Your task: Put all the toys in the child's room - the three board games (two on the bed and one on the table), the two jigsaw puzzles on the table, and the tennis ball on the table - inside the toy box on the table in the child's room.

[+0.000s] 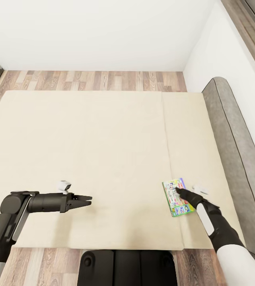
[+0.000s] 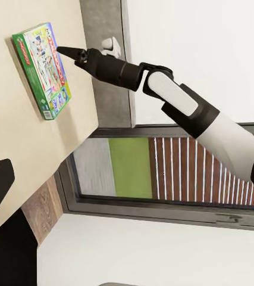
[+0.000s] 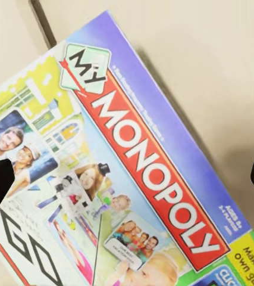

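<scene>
Black left hand (image 1: pixel 88 200) hovers above the beige bed (image 1: pixel 103 139) near its front edge, fingers wide apart. Toward the front right corner, the flat white, green and blue Monopoly box (image 1: pixel 178 197) lies under the right hand (image 1: pixel 179 191), fingers apart.

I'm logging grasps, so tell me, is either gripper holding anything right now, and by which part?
Nothing is held. The right gripper is open just above the board game on the bed, fingertips spread. The left gripper hangs over bare mattress, holding nothing.
</scene>
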You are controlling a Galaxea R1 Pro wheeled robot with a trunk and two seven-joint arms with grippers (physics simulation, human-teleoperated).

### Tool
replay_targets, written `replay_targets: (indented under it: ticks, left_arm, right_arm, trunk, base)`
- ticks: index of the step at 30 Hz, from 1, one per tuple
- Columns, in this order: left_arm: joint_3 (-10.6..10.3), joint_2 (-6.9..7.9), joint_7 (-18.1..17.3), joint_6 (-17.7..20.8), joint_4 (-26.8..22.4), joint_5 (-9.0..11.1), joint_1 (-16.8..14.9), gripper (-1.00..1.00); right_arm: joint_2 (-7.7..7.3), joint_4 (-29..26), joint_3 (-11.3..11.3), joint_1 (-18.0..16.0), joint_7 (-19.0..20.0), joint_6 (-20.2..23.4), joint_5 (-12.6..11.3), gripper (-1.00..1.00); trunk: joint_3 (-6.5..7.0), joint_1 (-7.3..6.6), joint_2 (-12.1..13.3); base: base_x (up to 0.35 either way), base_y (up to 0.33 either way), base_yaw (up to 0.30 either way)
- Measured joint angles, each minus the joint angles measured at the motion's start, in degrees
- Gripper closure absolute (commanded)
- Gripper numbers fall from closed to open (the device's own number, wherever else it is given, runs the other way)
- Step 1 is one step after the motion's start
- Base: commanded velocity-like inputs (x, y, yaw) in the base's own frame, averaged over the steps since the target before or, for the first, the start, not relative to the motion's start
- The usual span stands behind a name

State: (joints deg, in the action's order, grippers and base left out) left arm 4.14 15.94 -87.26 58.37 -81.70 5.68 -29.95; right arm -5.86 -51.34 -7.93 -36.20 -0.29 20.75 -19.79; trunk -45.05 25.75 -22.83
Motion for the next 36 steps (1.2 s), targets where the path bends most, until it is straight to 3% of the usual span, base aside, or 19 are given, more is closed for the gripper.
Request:
replay_targets:
  ticks: [23,36]
  left_arm:
    - [0.00,0.01,-0.07,0.00,0.03,0.02,0.00,-1.00]
    - [0.00,0.03,-0.09,0.00,0.05,0.00,0.00,-1.00]
  right_arm:
    - [-0.64,2.90,-0.16,0.00,-0.13,-2.58,0.07,-1.00]
    - [-0.64,7.38,0.19,-0.73,0.10,-4.35,0.41,-1.00]
  trunk:
    - [0.00,0.00,0.00]
    - [0.00,0.00,0.00]
  base:
    - [0.000,0.000,0.000]
    - [0.000,0.000,0.000]
